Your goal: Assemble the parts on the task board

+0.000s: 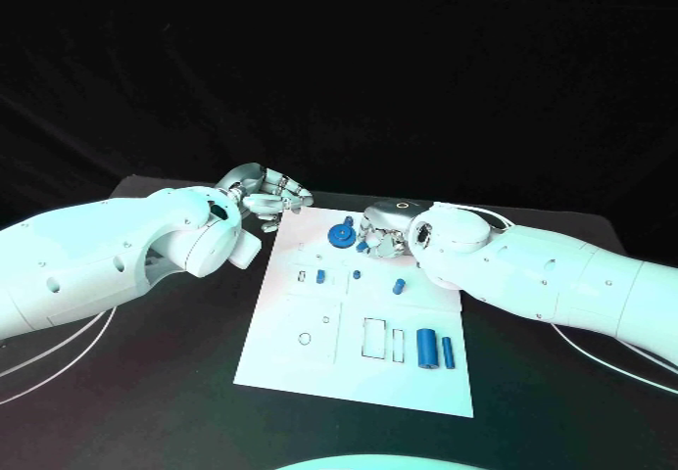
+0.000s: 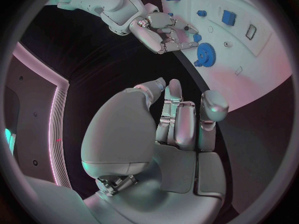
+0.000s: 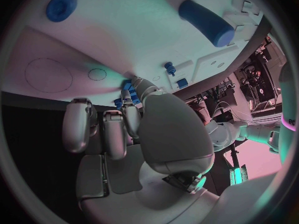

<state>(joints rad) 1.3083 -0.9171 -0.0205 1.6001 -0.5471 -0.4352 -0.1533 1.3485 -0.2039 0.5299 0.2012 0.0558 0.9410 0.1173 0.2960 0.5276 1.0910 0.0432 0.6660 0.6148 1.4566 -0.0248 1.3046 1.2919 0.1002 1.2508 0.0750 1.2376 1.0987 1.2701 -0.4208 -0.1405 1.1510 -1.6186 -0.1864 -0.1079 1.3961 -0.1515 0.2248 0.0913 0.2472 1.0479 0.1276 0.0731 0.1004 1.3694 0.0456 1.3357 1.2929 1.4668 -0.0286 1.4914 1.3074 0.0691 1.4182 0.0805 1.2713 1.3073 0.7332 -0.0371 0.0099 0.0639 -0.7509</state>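
Note:
The white task board (image 1: 354,338) lies in the middle of the table. A blue gear (image 1: 341,235) sits near its far edge, and my right hand (image 1: 381,235) hovers just beside it, pinching a small blue part (image 3: 127,88) between thumb and fingertip. The same right hand (image 2: 162,32) appears next to the gear (image 2: 204,52) in the left wrist view. My left hand (image 1: 266,191) hangs off the board's far left corner, fingers loosely bent and holding nothing (image 2: 181,119). Small blue pegs (image 1: 320,276) stand mid-board, and two blue cylinders (image 1: 427,348) lie near the board's right edge.
Another small blue piece (image 1: 399,287) lies close to my right forearm (image 1: 537,269). Empty outlined slots (image 1: 376,338) and a ring mark (image 1: 304,338) show on the near half of the board. Black tabletop (image 1: 156,392) surrounds the board.

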